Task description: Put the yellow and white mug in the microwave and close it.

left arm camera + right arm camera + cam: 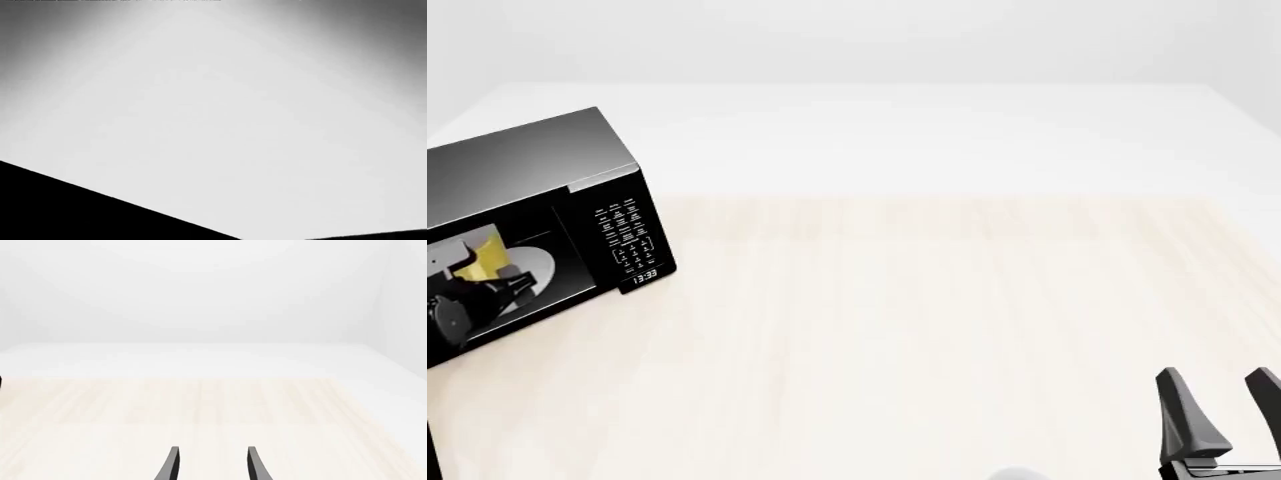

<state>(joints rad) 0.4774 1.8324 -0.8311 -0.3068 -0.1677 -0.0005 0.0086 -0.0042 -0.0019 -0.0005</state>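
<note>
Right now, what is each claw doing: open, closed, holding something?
Left gripper: inside the microwave by the mug; grip cannot be told.
Right gripper: open, empty.

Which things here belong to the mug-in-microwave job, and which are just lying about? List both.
Belongs to the job:
- small yellow and white mug, inside the microwave
- large black box-shaped microwave with its keypad panel
- left hand, reaching into the microwave

Just there:
- pale wooden table
- right hand, open, holding nothing

Right tool (1218, 408) open, fingers upright
</note>
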